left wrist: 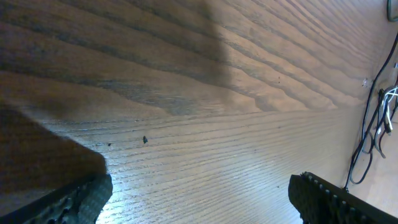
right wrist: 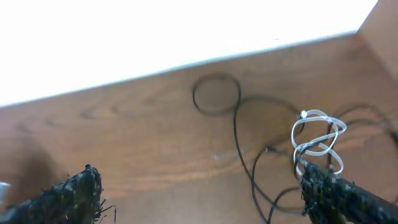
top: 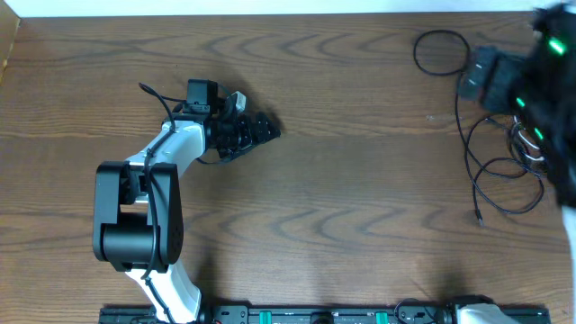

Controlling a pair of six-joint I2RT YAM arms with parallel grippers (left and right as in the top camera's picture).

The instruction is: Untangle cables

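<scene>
The work surface is a brown wood-grain table [top: 342,180], matte, with long wavy grain lines running across it. Past its far edge lies a bright, washed-out white band [top: 270,7] in which no detail can be made out. In the right wrist view a lighter brown wooden panel [right wrist: 382,37] rises at the table's right-hand corner. A black rail with green connectors [top: 315,316] runs along the near edge. The white-and-black left arm [top: 144,207] bends over the left half of the table, well apart from the cables. The left gripper [left wrist: 205,205] hangs above bare wood with its jaws spread wide and nothing between them. The cables lie at the far right of the table, under and beside the blurred right arm [top: 540,81], which shows green lights. The thin black cord [top: 416,49] forms a small round loop near the far edge, then trails toward the near side in loose, overlapping curves and ends in a small plug. The thin white cord [right wrist: 317,144] is shorter and is bunched into a few tight loops that cross one another. It sits in among the black curves, and where the two overlap it is unclear which lies on top. The right gripper [right wrist: 208,199] hovers above this spot, released and wide, with one dark fingertip [right wrist: 329,186] seen in front of the white loops. It does not touch them.
</scene>
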